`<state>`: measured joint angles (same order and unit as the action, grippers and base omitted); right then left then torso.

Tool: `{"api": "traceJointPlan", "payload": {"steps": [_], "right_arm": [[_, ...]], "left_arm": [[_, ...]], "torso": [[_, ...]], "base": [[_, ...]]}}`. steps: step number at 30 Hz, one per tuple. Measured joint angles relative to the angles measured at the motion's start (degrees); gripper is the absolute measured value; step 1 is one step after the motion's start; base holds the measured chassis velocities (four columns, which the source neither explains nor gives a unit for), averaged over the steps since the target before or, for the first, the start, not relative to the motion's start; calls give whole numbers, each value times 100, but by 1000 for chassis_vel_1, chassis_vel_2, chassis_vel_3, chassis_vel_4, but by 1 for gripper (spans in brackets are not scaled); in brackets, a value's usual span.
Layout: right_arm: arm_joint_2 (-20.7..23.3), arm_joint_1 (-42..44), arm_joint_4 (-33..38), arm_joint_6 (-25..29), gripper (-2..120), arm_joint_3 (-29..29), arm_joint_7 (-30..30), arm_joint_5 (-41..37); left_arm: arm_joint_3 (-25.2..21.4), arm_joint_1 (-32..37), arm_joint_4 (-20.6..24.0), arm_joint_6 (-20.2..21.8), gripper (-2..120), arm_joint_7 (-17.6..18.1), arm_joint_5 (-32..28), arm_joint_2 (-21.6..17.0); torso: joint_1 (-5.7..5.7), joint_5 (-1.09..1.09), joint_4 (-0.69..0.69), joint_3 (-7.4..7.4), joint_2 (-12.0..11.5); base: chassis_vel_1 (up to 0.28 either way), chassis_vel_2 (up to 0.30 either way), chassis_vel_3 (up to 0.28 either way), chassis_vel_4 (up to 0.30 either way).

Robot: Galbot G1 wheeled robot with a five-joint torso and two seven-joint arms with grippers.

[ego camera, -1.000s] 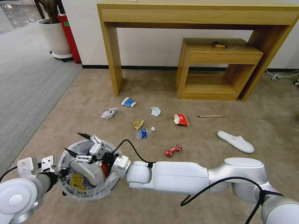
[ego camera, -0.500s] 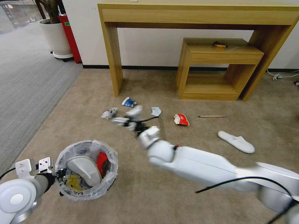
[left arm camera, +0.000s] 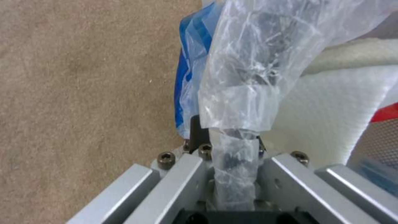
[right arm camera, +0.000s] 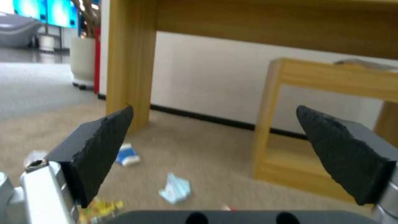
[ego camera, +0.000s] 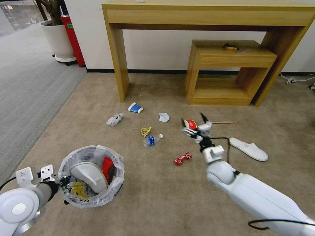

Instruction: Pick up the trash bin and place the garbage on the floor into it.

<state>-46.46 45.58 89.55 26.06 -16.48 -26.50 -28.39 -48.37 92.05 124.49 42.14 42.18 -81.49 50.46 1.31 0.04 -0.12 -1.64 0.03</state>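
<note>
Carpet [ego camera: 98,98] still holds most litter; my left gripper [left arm camera: 234,174] pinches the bin [ego camera: 90,177], right gripper [ego camera: 196,124] spread empty above the wrapper [ego camera: 190,124].

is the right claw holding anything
No, the right claw is open with nothing between its fingers, hovering near the red wrapper on the carpet.

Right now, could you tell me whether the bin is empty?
No: the bin holds a slipper and wrappers.
</note>
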Motion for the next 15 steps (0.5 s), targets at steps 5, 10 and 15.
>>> {"api": "traceJointPlan", "payload": {"steps": [5, 10, 15], "right_arm": [[71, 492, -19, 88, 100, 311, 130, 149], [32, 509, -46, 119, 100, 301, 132, 191], [-30, 410, -46, 125, 100, 175, 97, 215]], "left_arm": [[33, 22, 9, 0, 0, -76, 142, 115], [38, 53, 49, 0, 0, -90, 180, 150], [15, 102, 99, 0, 0, -101, 204, 169]], "torso": [[0, -1, 0, 0, 0], [0, -1, 1, 1, 0], [-1, -2, 1, 1, 1]], "base": [[0, 0, 0, 0], [-12, 20, 24, -19], [-88, 105, 100, -118]]}}
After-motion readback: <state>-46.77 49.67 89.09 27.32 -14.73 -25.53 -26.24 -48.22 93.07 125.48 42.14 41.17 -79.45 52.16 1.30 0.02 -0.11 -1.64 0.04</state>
